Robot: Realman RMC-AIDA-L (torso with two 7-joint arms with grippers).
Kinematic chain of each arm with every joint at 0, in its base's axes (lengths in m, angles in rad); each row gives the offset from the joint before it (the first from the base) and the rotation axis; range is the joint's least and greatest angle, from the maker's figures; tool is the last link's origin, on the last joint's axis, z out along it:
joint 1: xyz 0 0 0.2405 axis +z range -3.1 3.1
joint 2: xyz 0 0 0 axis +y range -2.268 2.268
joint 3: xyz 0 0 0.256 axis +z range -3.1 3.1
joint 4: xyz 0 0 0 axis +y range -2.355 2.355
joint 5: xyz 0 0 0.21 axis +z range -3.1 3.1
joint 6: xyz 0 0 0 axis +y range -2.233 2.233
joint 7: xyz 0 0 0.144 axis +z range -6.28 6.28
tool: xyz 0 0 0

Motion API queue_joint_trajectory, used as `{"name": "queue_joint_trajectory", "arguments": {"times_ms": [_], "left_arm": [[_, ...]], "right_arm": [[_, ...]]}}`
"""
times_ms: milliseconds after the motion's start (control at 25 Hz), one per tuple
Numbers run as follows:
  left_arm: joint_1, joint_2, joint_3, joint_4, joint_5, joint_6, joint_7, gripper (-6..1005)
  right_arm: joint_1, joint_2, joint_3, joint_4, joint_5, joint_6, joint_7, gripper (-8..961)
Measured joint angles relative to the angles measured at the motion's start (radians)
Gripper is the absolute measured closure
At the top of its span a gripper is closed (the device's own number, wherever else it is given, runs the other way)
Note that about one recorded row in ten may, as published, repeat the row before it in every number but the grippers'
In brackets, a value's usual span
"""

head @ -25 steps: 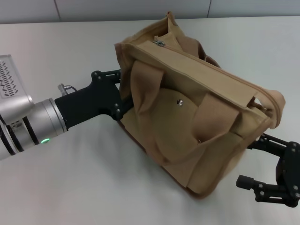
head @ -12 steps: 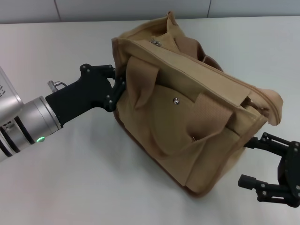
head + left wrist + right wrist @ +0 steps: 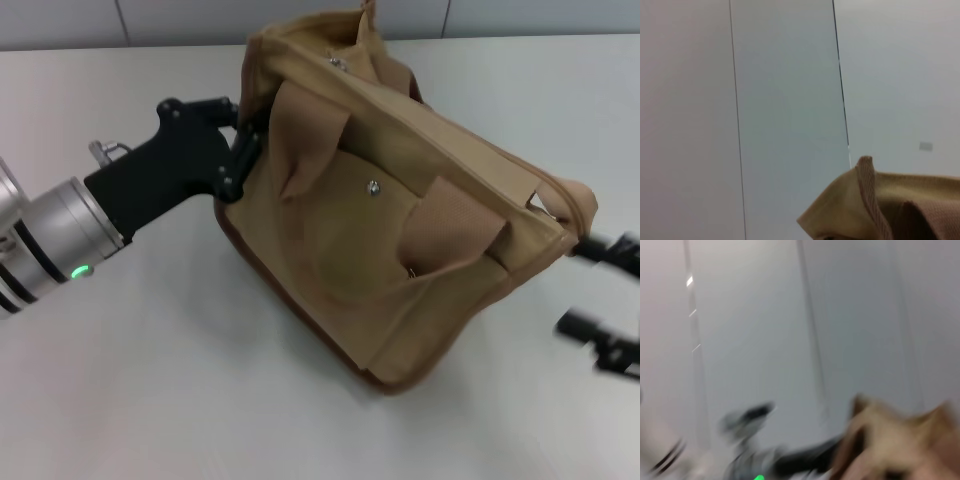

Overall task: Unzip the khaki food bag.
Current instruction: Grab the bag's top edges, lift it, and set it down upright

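Canvas bag (image 3: pixel 400 230) mid-table, long axis 10-to-4. Zipper pull (image 3: pixel 340 63) at 10 end. Left gripper (image 3: pixel 248 150) clenched on bag's side below it, nearer. Right gripper (image 3: pixel 605 300) off 4 end, spread, empty.

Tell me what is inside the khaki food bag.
Cannot be seen: the khaki food bag looks zipped shut, silver zipper pull at its far end. The canvas covers any contents.
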Motion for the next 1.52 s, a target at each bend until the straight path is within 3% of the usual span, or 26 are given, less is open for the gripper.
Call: {"name": "queue_joint_trajectory", "arguments": {"times_ms": [280,440,800,1040,1280,1520], "left_arm": [[-0.012,-0.001,-0.001,0.056,-0.011,0.075,0.001,941],[-0.029,-0.001,0.004,0.084,-0.012,0.117,0.009,941],[-0.047,-0.001,0.013,0.084,-0.012,0.144,0.081,941],[-0.044,-0.001,0.014,0.083,-0.012,0.161,0.104,941],[-0.044,-0.001,0.014,0.085,-0.012,0.164,0.105,941],[-0.048,-0.001,0.006,0.086,-0.012,0.155,0.108,941]], "right_arm": [[-0.025,-0.001,0.292,0.163,0.320,-0.007,0.047,111],[0.038,0.001,0.325,0.241,0.443,0.010,0.077,111],[0.290,0.005,0.134,0.313,0.413,0.172,-0.092,111],[0.397,0.006,0.036,0.362,0.413,0.314,-0.096,111],[0.438,0.006,-0.111,0.388,0.412,0.385,-0.053,111],[0.379,0.004,-0.216,0.368,0.413,0.388,-0.028,111]]}}
